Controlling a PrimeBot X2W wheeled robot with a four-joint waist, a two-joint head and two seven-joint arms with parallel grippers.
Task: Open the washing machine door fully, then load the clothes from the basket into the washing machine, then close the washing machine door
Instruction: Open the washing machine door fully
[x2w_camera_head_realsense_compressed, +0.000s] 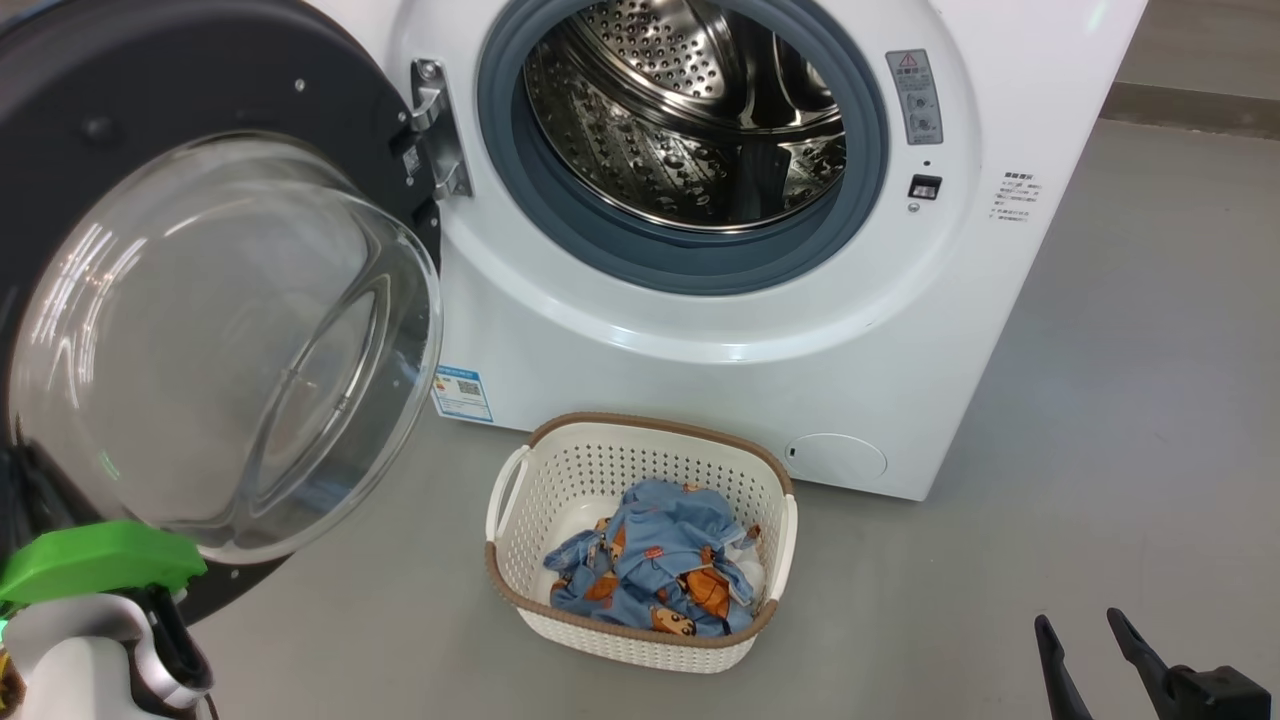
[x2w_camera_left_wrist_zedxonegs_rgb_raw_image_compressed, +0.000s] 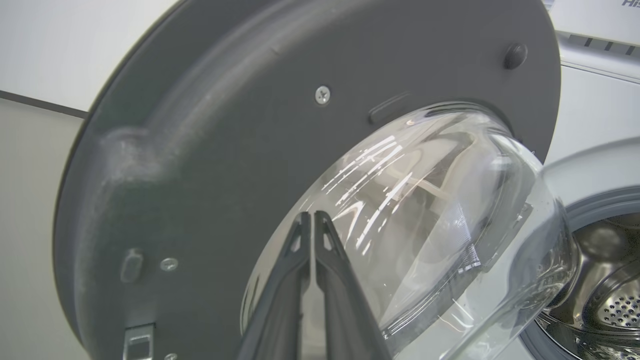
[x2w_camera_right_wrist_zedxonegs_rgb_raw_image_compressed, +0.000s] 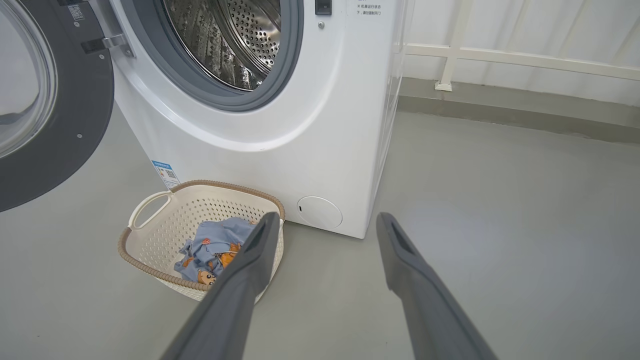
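The right gripper (x2w_camera_head_realsense_compressed: 1078, 622) is at the lower right of the head view. Its two fingers are spread wide apart above the grey floor (x2w_camera_head_realsense_compressed: 1100, 400).

In the left wrist view, the left gripper (x2w_camera_left_wrist_zedxonegs_rgb_raw_image_compressed: 313, 216) has its fingers pressed together. Their tips point at the edge of the glass bowl on the door (x2w_camera_left_wrist_zedxonegs_rgb_raw_image_compressed: 200, 150). I cannot tell if they touch it.

The basket (x2w_camera_head_realsense_compressed: 640, 424) sits on the floor at the bottom middle of the head view, just in front of the washer (x2w_camera_head_realsense_compressed: 720, 390). The clothes (x2w_camera_head_realsense_compressed: 660, 565) lie in a heap inside the basket. They are blue with orange pictures.

The door takes up the left side of the head view. It stands open on its hinge (x2w_camera_head_realsense_compressed: 435, 130), with the glass bowl facing the camera.

Past it, at the top middle, the washer's round mouth is open. The shiny drum (x2w_camera_head_realsense_compressed: 690, 120) shows inside the grey ring (x2w_camera_head_realsense_compressed: 600, 245).
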